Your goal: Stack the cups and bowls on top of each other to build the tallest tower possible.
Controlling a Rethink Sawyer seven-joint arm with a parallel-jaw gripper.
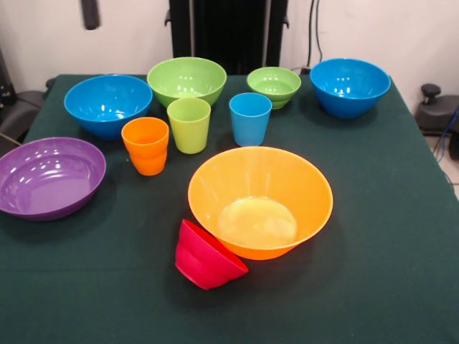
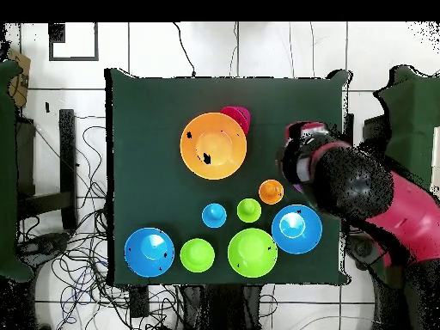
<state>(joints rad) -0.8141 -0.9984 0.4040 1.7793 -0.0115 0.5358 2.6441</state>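
Stacking not begun: the cups (image 1: pixel 189 124) and the large orange bowl (image 1: pixel 260 201) stand separately on the table (image 1: pixel 387 236). The arm (image 2: pixel 361 185) hovers over the purple bowl (image 1: pixel 49 176); its hand is empty, but whether it is open or closed cannot be told. The next move calls for lifting a bowl into the orange one.

You had three cups on the table: orange (image 1: pixel 145 145), lime green (image 1: pixel 189 125), blue (image 1: pixel 250 118). Bowls numbered seven: one big orange (image 1: pixel 260 201), one purple (image 1: pixel 47 177), two blue (image 1: pixel 107 104) (image 1: pixel 349 86), two green (image 1: pixel 186 80) (image 1: pixel 274 86), one small red (image 1: pixel 206 256), tipped.
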